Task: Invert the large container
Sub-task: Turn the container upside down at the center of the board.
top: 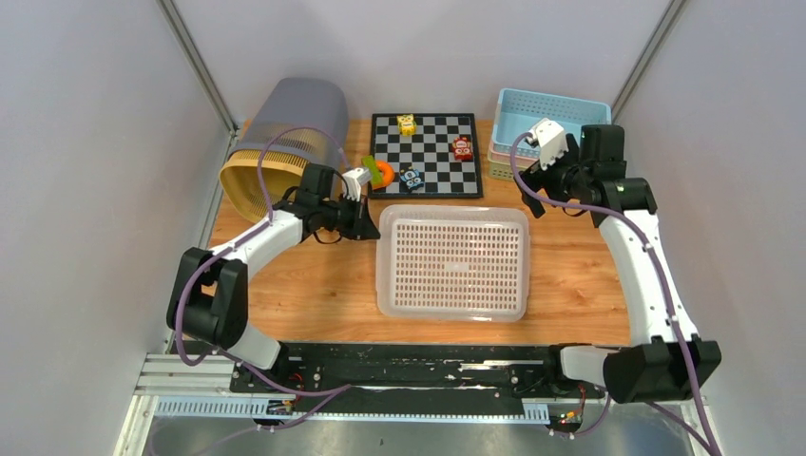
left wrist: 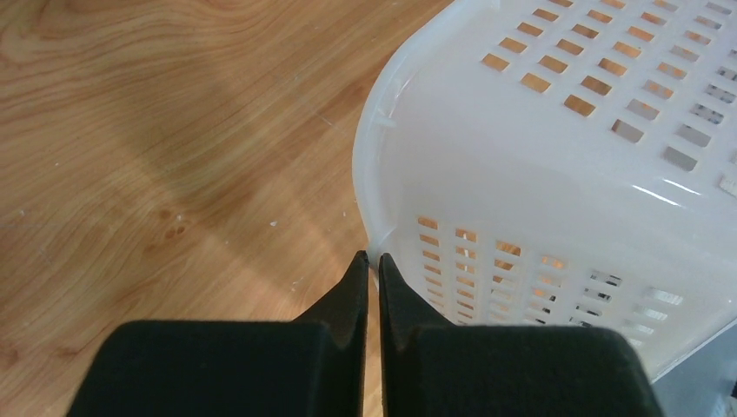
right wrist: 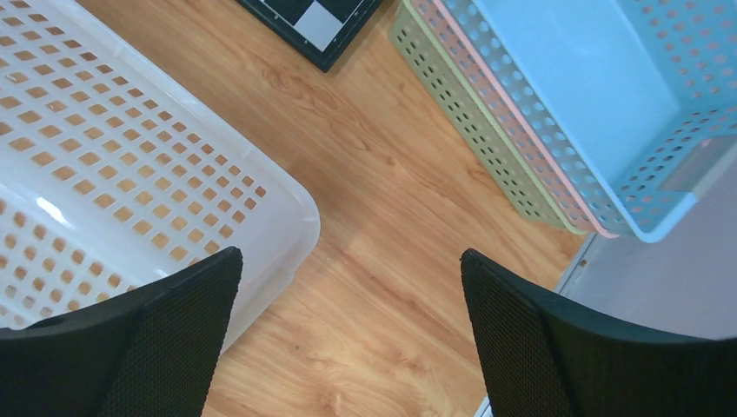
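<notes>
Wooden table (top: pixel 314 285), and dead centre the large container (top: pixel 453 262) lies base-up, rim down: it looks flipped! Right gripper (right wrist: pixel 349 254) hangs wide open, empty, off its far-right corner. Left gripper (left wrist: pixel 374 257) is pinched shut on the rim beside the far-left corner. Next, I reckon: arms back away.

A lab robot cell. Plain grey panels (top: pixel 86 190) enclose the wooden worktop (top: pixel 314 285); a metal rail (top: pixel 428 410) lines its near edge.
</notes>
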You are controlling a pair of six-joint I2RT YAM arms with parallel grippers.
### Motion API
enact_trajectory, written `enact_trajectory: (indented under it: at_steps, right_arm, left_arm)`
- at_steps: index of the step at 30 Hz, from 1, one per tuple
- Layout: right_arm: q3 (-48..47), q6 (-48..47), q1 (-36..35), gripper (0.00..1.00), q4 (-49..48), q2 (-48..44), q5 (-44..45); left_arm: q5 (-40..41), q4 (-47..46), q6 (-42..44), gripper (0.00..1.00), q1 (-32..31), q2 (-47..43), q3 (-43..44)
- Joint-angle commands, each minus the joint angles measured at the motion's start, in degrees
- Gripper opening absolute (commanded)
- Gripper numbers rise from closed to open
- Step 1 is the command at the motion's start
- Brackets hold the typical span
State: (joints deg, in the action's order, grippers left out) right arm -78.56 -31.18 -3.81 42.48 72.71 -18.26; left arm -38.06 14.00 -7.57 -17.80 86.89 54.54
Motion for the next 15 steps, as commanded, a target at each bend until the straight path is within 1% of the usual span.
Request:
enact_trajectory:
  at_steps: [1, 5, 15]
  right_arm:
    - [3.7, 3.2, 0.7, 0.98, -5.0, -4.5, 0.8]
    - [6.1, 4.2, 0.8, 0.98, -7.6, -6.6, -0.1]
    - [7.5, 4.7, 0.7, 0.98, -8.7, -7.1, -1.2]
  left_arm:
    - [2.3, -3.7, -0.9, 0.00, -0.2, 1.1, -2.2]
    - [3.4, -4.9, -1.9, 0.00, -0.2, 1.4, -3.2]
    - [7.5, -6.2, -3.1, 0.00, -0.8, 4.4, -4.3]
